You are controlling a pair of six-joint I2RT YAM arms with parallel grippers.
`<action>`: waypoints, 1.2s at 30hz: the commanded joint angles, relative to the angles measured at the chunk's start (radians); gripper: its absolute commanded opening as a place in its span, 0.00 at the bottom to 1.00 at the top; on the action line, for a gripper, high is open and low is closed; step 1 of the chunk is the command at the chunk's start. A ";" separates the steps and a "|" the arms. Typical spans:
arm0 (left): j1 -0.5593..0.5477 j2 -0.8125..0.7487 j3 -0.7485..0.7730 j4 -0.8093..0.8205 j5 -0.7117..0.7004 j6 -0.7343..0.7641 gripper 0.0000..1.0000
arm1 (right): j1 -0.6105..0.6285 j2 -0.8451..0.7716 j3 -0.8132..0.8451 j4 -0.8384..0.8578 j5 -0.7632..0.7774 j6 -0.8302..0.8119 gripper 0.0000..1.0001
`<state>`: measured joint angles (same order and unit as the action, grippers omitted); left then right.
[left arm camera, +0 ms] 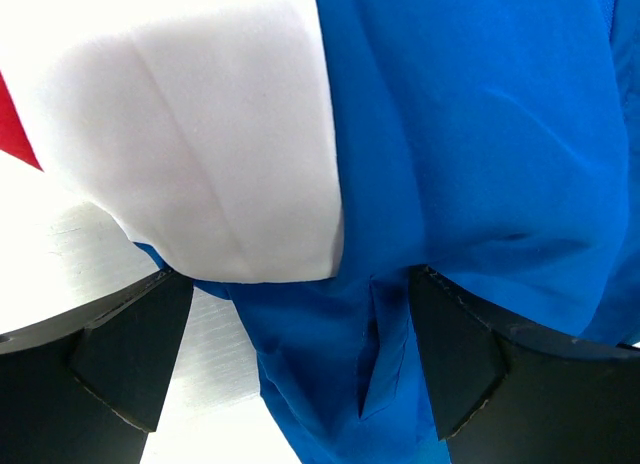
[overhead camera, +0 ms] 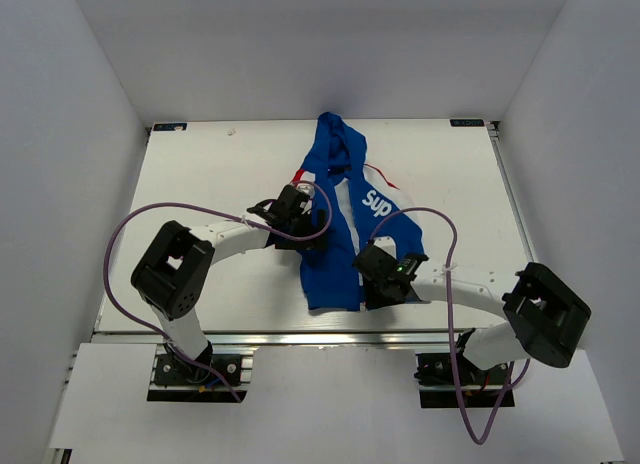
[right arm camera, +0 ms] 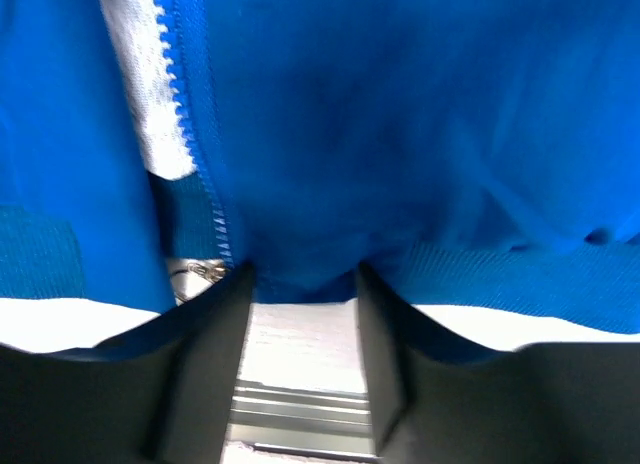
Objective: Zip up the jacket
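On the table [overhead camera: 200, 184], centre, you have one jacket [overhead camera: 330, 269]: blue, lying flat, hood [overhead camera: 335, 134] toward the far edge, hem toward the arm bases, front parted over white lining [left arm camera: 220, 134]. White "Sup" lettering [overhead camera: 376, 201] sits on the panel right of the opening.

Your left end effector [left arm camera: 300, 354]: at the jacket's edge on the left arm's side, about halfway up. It is set wide. Its fingers [left arm camera: 130, 354] stand well apart, with a fold of blue cloth lying between them, unpinched. Your left wrist view shows a white outer panel above that fold and a sliver of red panel [left arm camera: 15, 124] at the left border.

Your right end effector [right arm camera: 300, 284]: at the hem, right of the opening. It is set narrow, with the ribbed hem at its fingertips [right arm camera: 220, 314], not yet held.

One row of zipper teeth [right arm camera: 190, 114]: blue, running down the panel's edge toward the hem.

One slider [right arm camera: 195, 274]: a small metal piece at the foot of that row, just beside a right fingertip. You cannot tell whether the two zipper halves are joined.

One rail [right arm camera: 300, 404]: metal, at the table's near edge, seen through the gap between the right fingers.
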<state>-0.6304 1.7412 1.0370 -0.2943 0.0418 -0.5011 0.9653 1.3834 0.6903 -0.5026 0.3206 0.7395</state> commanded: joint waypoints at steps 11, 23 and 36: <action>0.000 -0.028 0.001 -0.005 -0.028 0.007 0.98 | 0.006 -0.067 0.008 -0.002 0.002 -0.028 0.05; 0.000 -0.074 0.011 0.003 0.035 0.022 0.98 | -0.153 -0.345 -0.014 0.142 -0.248 -0.221 0.00; -0.003 -0.203 -0.146 0.380 0.608 -0.017 0.98 | -0.261 -0.392 -0.038 0.288 -0.525 -0.328 0.00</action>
<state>-0.6304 1.5291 0.9131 -0.0528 0.4564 -0.4957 0.7078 1.0073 0.6563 -0.2859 -0.1375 0.4484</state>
